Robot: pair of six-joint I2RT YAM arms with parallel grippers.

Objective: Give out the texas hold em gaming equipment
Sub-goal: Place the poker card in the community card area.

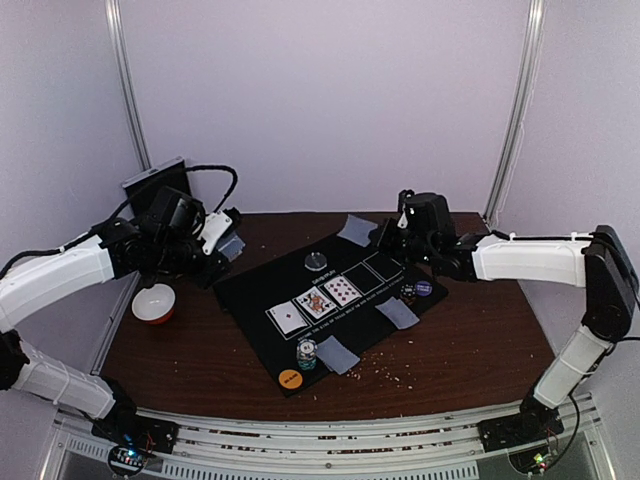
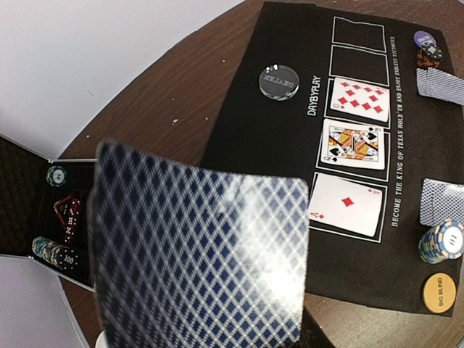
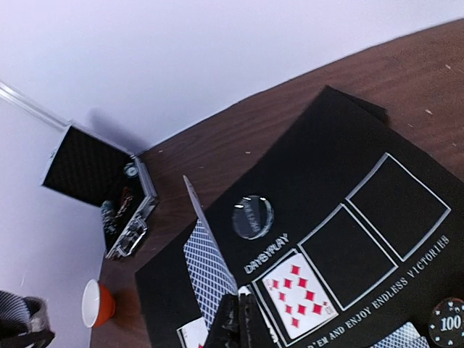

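Left gripper [image 1: 224,242] of mine clamps a blue-backed card [image 2: 203,254], open chip case [image 2: 18,181] to its left; my right gripper [image 3: 235,319] pinches a second card [image 3: 204,257] edge-on, dealer button [image 3: 252,216] just beyond.

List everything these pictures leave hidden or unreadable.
1. Left wrist view: the near card shows only its back; its face is unseen.
2. Same view: that card hides the left end effector and part of the open case.
3. Right wrist view: the tilted card in the right end effector shows only its back.
4. Top view: chip stack markings are too small.
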